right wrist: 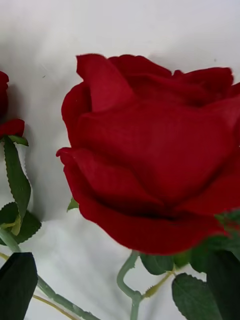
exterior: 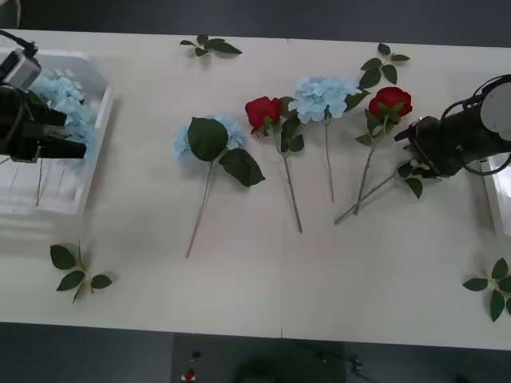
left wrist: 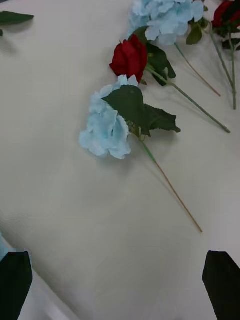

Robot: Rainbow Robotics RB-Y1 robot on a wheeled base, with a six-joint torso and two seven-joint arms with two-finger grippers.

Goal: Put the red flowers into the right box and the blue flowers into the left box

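Currently two blue flowers lie on the bench: one left of centre, one toward the far edge, right of centre. More blue clusters already sit in the left box at the left edge. Two red flowers lie loose, one mid-bench and one nearer the right edge; a further stem crosses that one's stem and runs up under the right tool. The right box shows as a thin white rim at the right edge.

Left tool hovers over the left box, fingers spread wide and empty. Right tool: open and empty, low over the bench.

Handling judgement: light fabric blooms, soft and crushable; thin stems, probably springy, apt to swing when lifted. Best hold looks like the upper stem just under the bloom, clear of leaves.

Views: the right wrist view gives a close red bloom, its petal folds and bent green stem, plus the edge of a second rose. The left wrist view shows the nearest blue flower with its full stem on bare bench. The front view alone gives both boxes and the loose leaf sprigs.
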